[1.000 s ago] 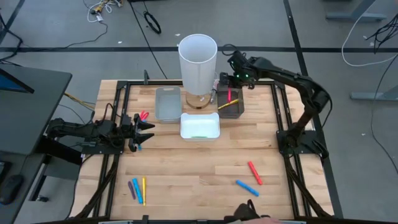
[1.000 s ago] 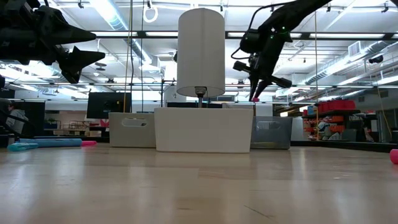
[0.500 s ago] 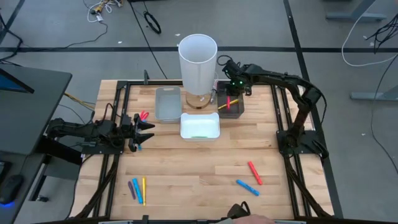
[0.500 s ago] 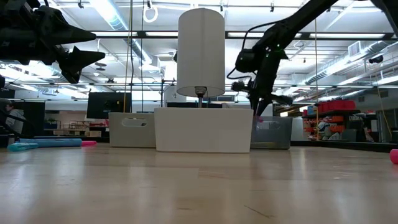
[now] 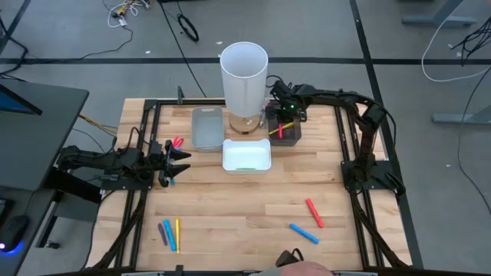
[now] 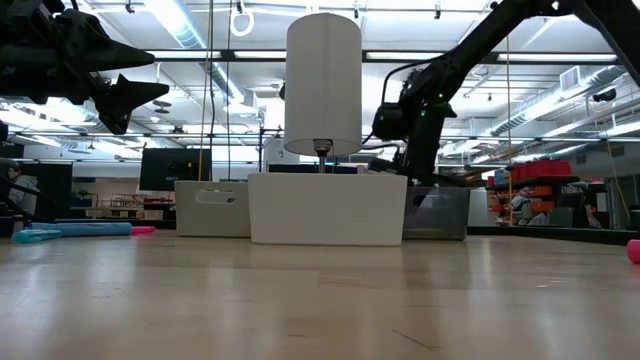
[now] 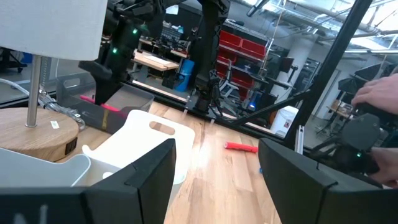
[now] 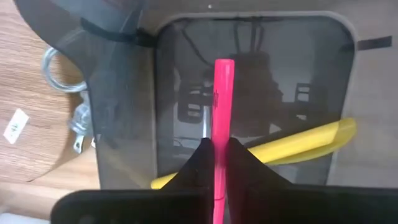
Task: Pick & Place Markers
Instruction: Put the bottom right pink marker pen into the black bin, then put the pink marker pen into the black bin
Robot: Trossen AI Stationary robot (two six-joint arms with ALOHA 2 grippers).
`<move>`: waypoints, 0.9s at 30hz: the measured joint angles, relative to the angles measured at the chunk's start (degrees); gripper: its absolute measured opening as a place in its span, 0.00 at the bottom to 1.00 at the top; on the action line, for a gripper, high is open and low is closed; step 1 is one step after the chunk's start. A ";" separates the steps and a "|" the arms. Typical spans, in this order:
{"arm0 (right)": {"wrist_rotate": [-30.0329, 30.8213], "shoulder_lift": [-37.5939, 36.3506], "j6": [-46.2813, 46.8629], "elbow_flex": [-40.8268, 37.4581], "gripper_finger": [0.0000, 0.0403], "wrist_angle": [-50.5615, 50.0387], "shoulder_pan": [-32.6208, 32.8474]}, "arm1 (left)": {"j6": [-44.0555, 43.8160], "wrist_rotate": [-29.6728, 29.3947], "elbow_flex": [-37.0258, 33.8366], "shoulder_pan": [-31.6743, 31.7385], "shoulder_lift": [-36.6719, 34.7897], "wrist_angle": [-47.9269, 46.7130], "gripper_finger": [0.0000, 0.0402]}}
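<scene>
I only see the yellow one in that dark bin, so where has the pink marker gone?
The pink marker is pinched in the right claw, hanging over the dark tray beside the white cylinder, just above the yellow marker.

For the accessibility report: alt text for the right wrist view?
The right gripper, shut on a pink marker, holds it over a dark see-through tray. A yellow marker lies slanted inside the tray, on a wooden table.
</scene>
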 joint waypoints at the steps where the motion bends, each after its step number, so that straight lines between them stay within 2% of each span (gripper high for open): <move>1: -0.01 0.05 -0.48 0.00 0.02 -0.03 0.13 | 0.00 0.00 0.02 0.02 -0.02 0.00 0.58; 10: -0.32 0.05 -1.00 0.00 0.15 -1.54 0.43 | -0.02 0.00 0.00 0.02 0.00 0.00 0.58; 27: -0.21 -0.25 -3.72 0.00 0.61 -1.79 0.41 | -0.01 0.00 0.02 0.00 0.00 0.00 0.58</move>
